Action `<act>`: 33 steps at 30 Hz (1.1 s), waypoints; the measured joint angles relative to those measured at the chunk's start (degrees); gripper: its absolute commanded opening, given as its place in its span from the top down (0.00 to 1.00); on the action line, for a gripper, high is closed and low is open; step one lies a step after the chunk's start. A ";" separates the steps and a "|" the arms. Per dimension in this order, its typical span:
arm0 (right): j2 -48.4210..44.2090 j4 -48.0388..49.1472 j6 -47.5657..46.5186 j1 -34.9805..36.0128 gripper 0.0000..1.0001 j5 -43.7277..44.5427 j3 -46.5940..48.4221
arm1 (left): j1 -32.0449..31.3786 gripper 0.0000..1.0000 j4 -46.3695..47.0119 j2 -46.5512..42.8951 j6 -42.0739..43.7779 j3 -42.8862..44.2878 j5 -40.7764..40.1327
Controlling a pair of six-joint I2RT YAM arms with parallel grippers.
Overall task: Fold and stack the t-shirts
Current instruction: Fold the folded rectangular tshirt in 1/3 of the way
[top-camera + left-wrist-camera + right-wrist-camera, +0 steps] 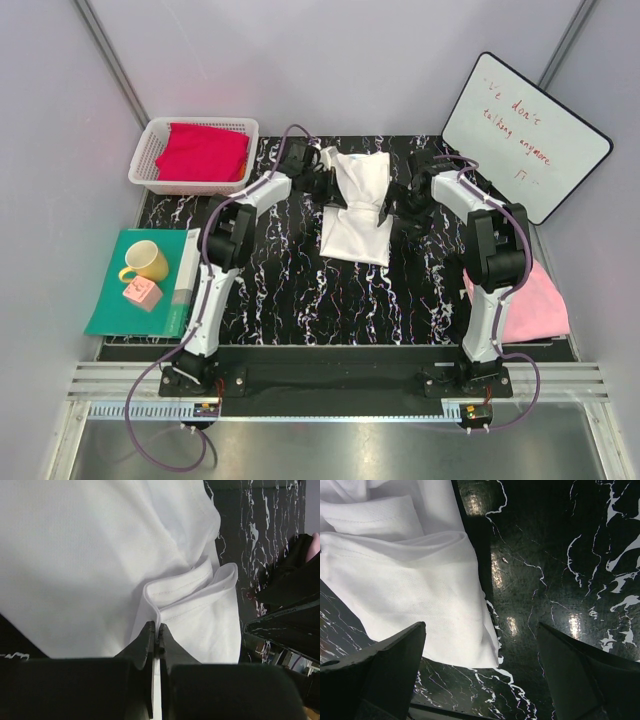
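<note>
Here, a fold of the white t-shirt [100, 555] is pinched in the tightly closed left hand [159, 630], while the right hand [481, 630] is held wide apart, gripping nothing, beside the shirt, which is laid mid-back on the black marbled surface [290, 290].

The right arm [492, 270] hides part of the pink t-shirt [545, 308].
</note>
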 measured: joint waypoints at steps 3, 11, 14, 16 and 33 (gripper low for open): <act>0.00 0.02 0.02 0.00 0.00 -0.04 0.00 | 0.52 1.00 0.39 -2.12 0.42 -3.26 -0.70; 0.00 0.04 0.07 0.00 0.00 -0.11 0.00 | 3.50 1.00 1.66 -13.18 1.73 -13.11 -4.48; 0.00 0.07 0.09 0.00 0.00 -0.50 0.00 | 4.33 0.79 1.97 -14.14 2.01 -12.28 -4.79; 0.02 0.09 0.11 0.00 0.00 -1.03 0.00 | 4.63 0.38 1.40 -13.11 2.27 -10.56 -4.72; -1.27 7.43 2.95 0.02 0.05 -13.53 -9.70 | 7.32 0.07 -3.48 -23.30 6.14 -24.06 -5.09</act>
